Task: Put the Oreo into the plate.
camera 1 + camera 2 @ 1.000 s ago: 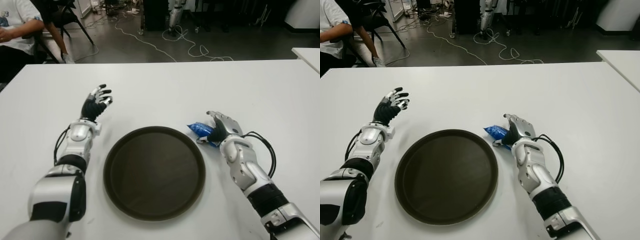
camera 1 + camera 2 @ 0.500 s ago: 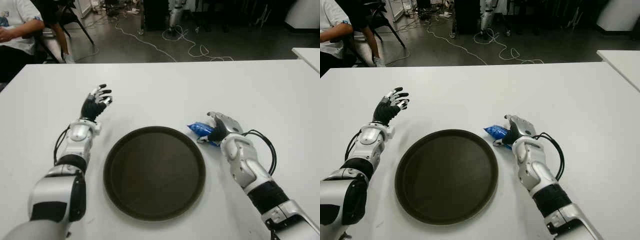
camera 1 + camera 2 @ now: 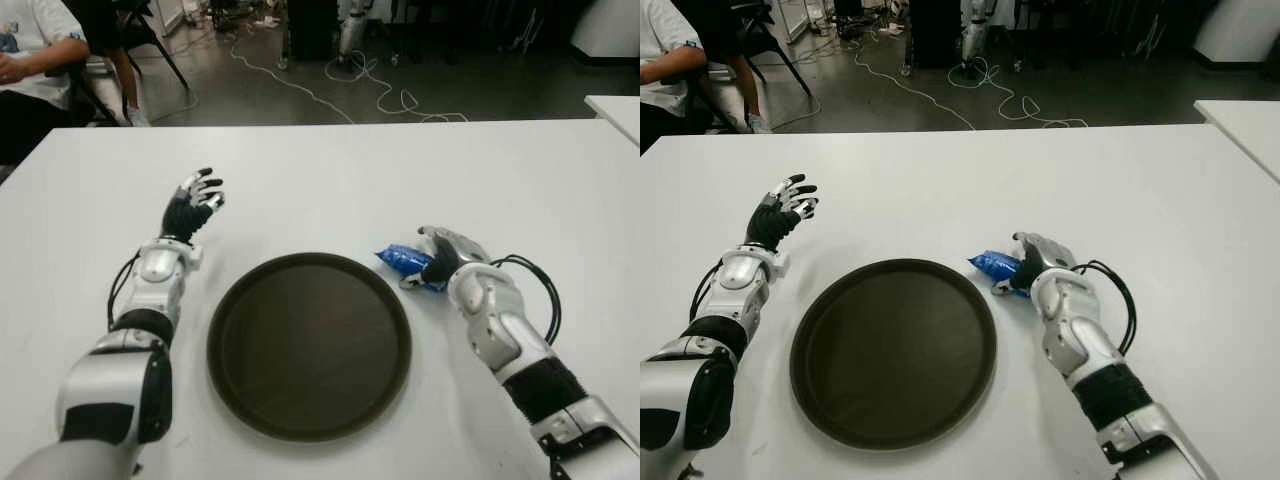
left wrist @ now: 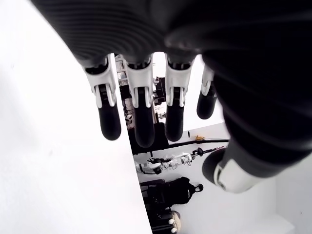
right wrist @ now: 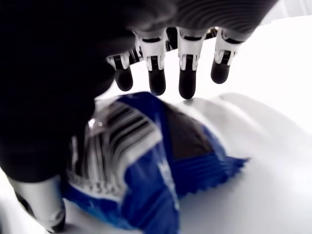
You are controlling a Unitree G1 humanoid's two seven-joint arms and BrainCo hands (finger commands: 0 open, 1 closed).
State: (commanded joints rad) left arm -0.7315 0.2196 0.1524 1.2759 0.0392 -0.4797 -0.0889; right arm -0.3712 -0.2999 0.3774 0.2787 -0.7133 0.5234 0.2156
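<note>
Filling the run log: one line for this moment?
right hand: on Oreo, fingers open | plate: empty | left hand: open, idle

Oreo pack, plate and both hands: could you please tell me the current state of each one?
Oreo pack: sealed blue wrapper, lying on the table just right of the plate, under the right hand.
Plate: upright, nothing in it.
Right hand: over the pack, fingers extended above it, grip not closed.
Left hand: shows left of the plate, fingers relaxed, holding nothing.
</note>
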